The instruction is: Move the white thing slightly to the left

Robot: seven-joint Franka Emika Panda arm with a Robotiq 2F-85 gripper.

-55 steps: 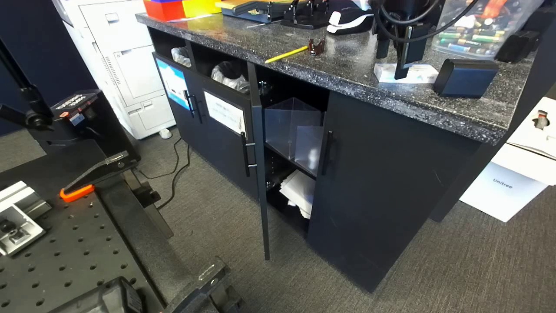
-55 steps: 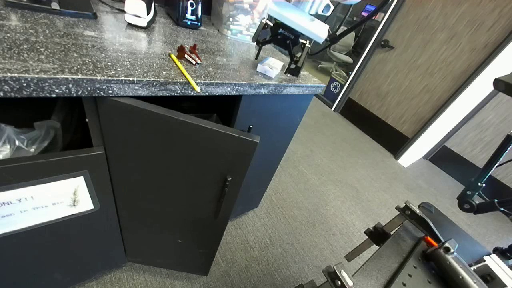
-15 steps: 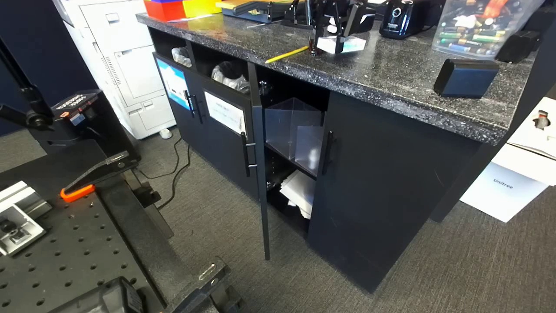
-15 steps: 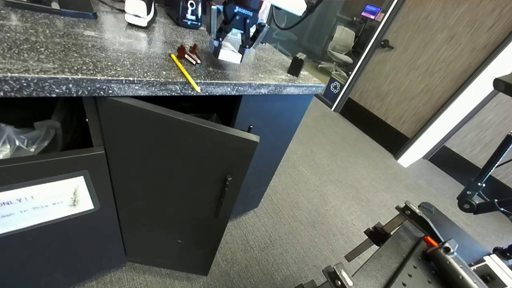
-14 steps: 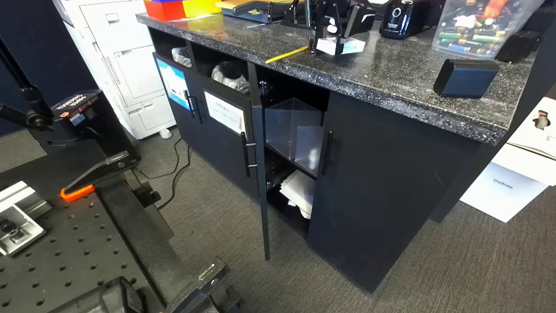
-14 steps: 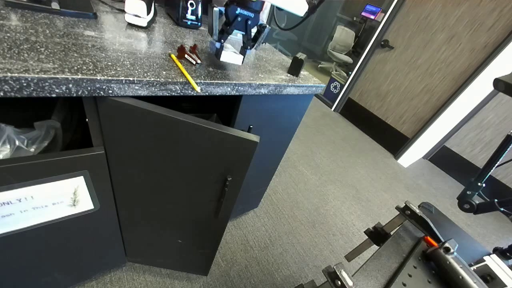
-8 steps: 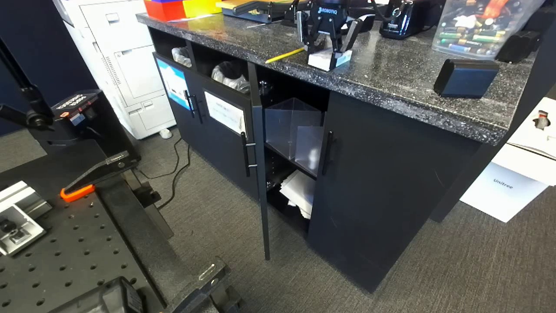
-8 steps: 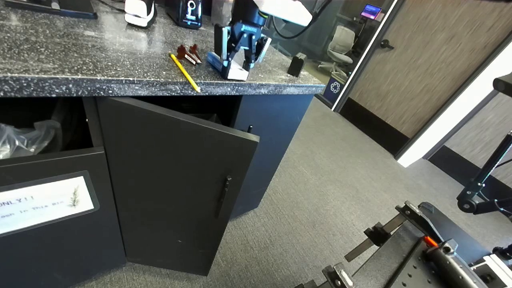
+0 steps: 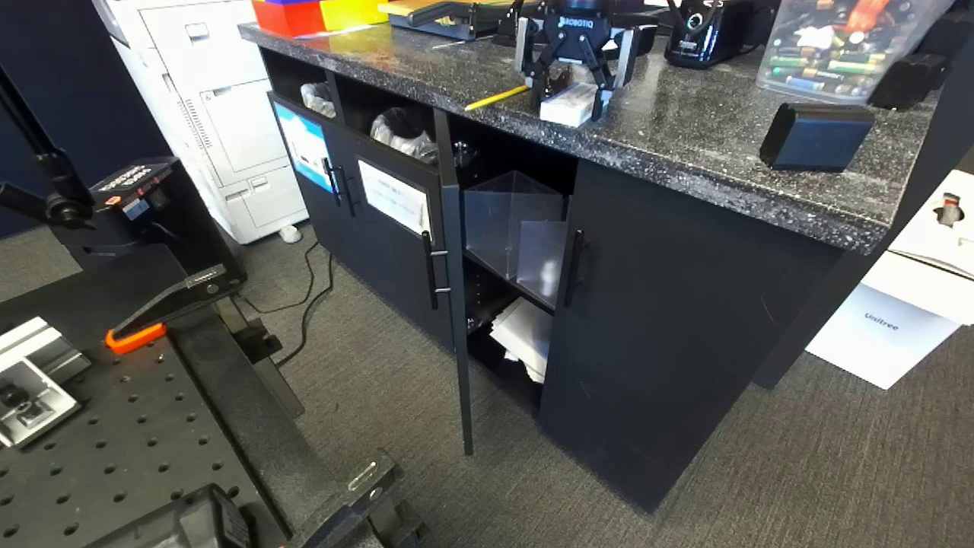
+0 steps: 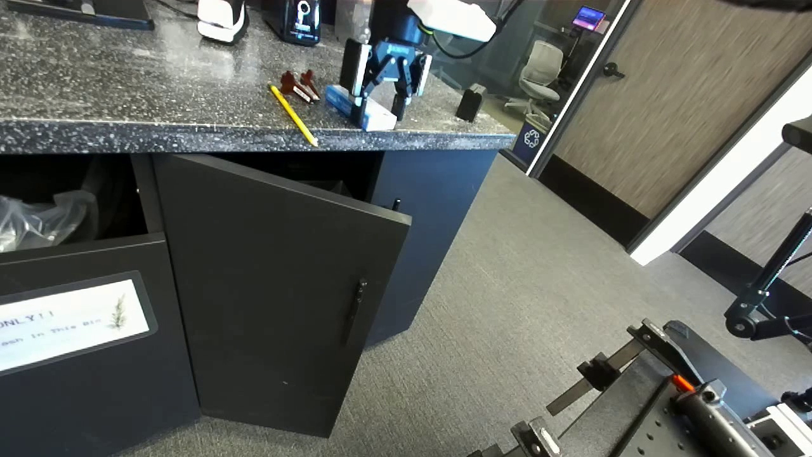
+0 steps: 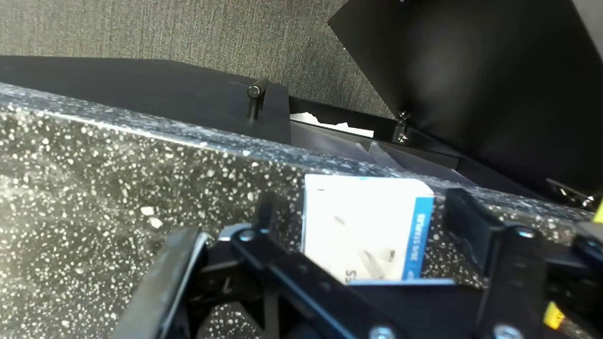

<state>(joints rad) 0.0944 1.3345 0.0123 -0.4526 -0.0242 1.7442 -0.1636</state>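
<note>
The white thing is a small white staples box with a blue band. It lies flat on the speckled dark counter close to the front edge, in both exterior views [image 9: 567, 109] [image 10: 380, 119] and in the wrist view [image 11: 358, 221]. My gripper [image 9: 569, 97] is low over the box with its fingers apart, one on each side. In the wrist view the gripper [image 11: 365, 216] shows a gap between each finger and the box. Part of the box is hidden behind the gripper's linkage there.
A yellow pencil [image 10: 293, 115] and a dark red staple remover [image 10: 299, 86] lie beside the box. A black block [image 9: 818, 137] stands near the counter's end. A clear bin of batteries [image 9: 822, 61] is at the back. A cabinet door [image 10: 279, 285] hangs open below.
The box has moved from beside the black block to near the staple remover, carried by my gripper and lowered onto the counter. In the last half second the fingers have opened off it.
</note>
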